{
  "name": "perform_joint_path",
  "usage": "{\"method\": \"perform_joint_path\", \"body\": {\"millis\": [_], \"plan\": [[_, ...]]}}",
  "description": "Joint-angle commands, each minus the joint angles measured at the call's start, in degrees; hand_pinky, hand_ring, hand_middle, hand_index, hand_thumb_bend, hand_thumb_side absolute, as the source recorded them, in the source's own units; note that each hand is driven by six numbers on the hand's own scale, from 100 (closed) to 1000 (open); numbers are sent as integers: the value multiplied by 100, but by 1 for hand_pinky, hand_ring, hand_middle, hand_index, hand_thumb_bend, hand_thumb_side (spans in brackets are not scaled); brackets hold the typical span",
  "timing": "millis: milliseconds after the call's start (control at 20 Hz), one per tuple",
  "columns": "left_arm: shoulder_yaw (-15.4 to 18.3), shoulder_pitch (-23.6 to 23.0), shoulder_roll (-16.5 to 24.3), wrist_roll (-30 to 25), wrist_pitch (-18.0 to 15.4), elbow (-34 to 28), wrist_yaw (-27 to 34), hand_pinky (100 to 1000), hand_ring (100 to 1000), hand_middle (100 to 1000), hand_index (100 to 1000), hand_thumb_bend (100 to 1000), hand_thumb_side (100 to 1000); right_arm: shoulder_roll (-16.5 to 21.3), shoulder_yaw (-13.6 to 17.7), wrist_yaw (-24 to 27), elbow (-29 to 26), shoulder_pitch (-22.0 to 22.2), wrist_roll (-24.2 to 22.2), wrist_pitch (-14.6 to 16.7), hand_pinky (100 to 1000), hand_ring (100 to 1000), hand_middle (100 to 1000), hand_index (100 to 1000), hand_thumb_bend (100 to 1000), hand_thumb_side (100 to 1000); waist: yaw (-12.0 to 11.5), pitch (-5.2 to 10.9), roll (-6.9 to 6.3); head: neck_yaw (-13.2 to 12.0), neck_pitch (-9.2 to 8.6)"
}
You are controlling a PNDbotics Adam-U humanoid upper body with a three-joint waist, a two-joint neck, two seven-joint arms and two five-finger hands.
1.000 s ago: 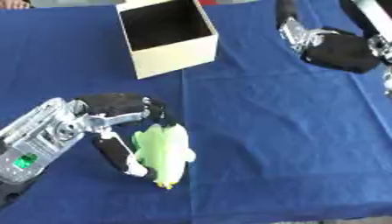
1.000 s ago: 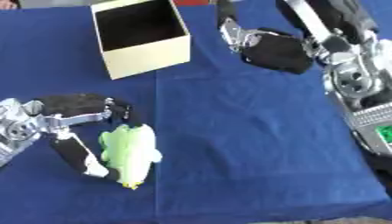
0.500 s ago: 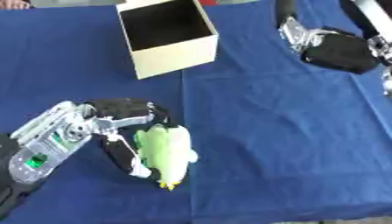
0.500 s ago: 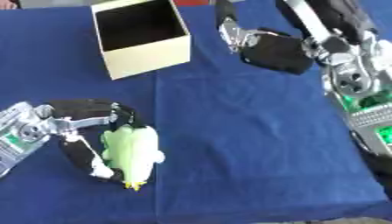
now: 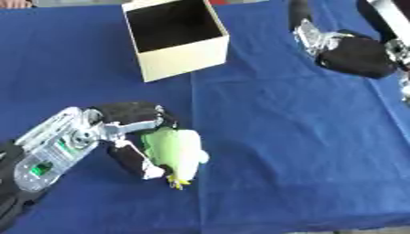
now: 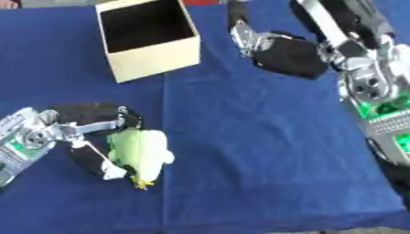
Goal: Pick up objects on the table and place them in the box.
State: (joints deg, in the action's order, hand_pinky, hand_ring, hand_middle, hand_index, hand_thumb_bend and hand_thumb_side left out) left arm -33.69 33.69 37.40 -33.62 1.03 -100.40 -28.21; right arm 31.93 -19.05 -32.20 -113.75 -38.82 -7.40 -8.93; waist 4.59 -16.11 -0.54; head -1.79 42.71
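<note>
Moved: my left hand [image 5: 132, 132] now curls closer round one pale green soft toy [image 5: 175, 153].
Boxes: one open cream cardboard box [image 5: 178, 42].
Right hand [image 6: 284, 52]: idle, fingers unclear.

Our left hand [image 5: 134, 137] has black padded fingers [image 5: 128, 160] with pale tips, joined by bright silver links. Behind it our forearm is a silver perforated housing with a round joint and a small green light on a black panel. Our right hand [image 6: 284, 55] is a bulky black palm with silver metal fittings; its forearm shows silver casing, black covers and green lit panels.
</note>
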Motion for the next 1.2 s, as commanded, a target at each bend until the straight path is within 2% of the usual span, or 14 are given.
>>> {"method": "perform_joint_path", "body": {"millis": [50, 350, 750, 950, 1200], "plan": [[45, 46, 108, 186, 37, -85, -56, 313, 471, 598, 735, 100, 227, 52, 80, 51, -85, -62, 28, -5, 929, 904, 824, 913, 100, 718, 4, 83, 13, 15, -29], [138, 72, 262, 233, 139, -395, 7, 322, 479, 608, 736, 100, 248, 67, 82, 46, -85, -48, 16, -16, 929, 904, 824, 913, 100, 717, -10, 100, 5, 36, -50], [332, 30, 264, 696, 304, -556, -710, 318, 484, 587, 712, 100, 253, 53, 94, 40, -85, -16, 18, -22, 929, 903, 824, 913, 100, 715, -38, 120, 2, 49, -115], [340, 21, 259, 756, 319, -517, -716, 313, 479, 584, 710, 100, 259, 3, 95, 44, -85, -53, 18, -13, 930, 903, 824, 913, 100, 711, -76, 102, 25, 38, -251], [488, 50, 219, 917, 392, -546, -745, 309, 474, 581, 706, 100, 268, -35, 95, 36, -85, -112, 10, 1, 930, 903, 824, 913, 100, 706, -44, 83, 22, -13, -238]]}}
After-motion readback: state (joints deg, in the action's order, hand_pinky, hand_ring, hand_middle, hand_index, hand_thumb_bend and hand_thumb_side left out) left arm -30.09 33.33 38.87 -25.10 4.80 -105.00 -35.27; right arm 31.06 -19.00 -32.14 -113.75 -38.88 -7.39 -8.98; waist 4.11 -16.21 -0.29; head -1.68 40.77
